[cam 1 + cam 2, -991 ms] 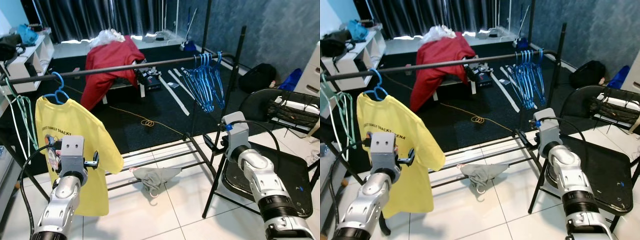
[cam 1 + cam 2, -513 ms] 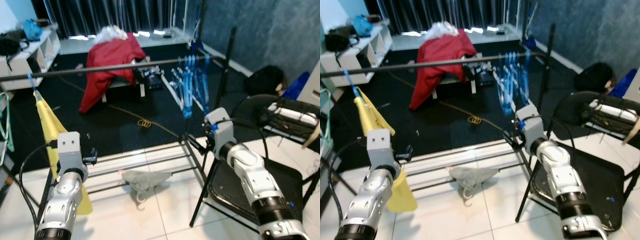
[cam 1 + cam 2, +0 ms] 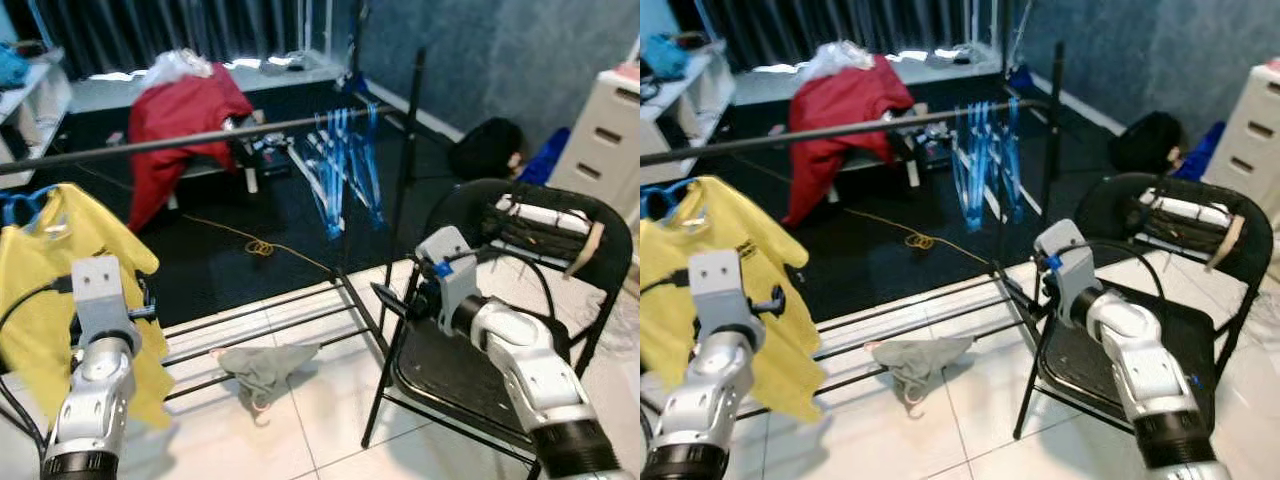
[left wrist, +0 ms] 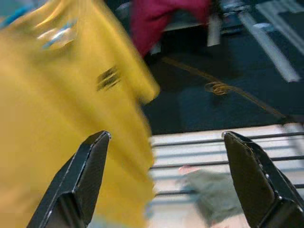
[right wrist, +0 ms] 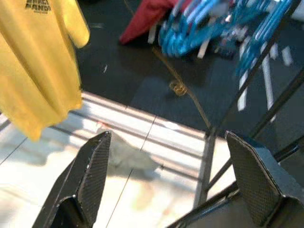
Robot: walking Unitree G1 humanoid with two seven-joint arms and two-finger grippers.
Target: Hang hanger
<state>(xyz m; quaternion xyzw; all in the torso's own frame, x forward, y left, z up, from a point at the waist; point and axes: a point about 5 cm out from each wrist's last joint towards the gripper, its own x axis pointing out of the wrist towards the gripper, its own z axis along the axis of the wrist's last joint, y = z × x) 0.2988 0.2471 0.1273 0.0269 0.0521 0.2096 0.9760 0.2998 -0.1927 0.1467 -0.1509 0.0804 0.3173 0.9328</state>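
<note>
A yellow T-shirt [image 3: 40,270] hangs on a blue hanger [image 3: 20,200] at the left end of the black rail [image 3: 200,135]. A bunch of empty blue hangers [image 3: 340,170] hangs near the rail's right post. My left gripper [image 4: 165,137] is open and holds nothing; it sits close to the yellow shirt [image 4: 61,118]. My right gripper [image 3: 392,298] is open and empty by the rack's lower right corner, in front of the black chair [image 3: 470,370]. A grey garment [image 3: 260,360] on a hanger lies over a lower bar of the rack.
A red garment [image 3: 180,115] is draped over a stand behind the rack. An orange cable [image 3: 260,245] lies on the dark mat. The folding chair's back carries black straps [image 3: 540,225]. White drawers [image 3: 600,130] and a black bag [image 3: 485,150] stand at the right.
The camera has swung right and nearer to the chair. The yellow shirt, edge-on half a second ago, now faces me. Both arms stay raised in front.
</note>
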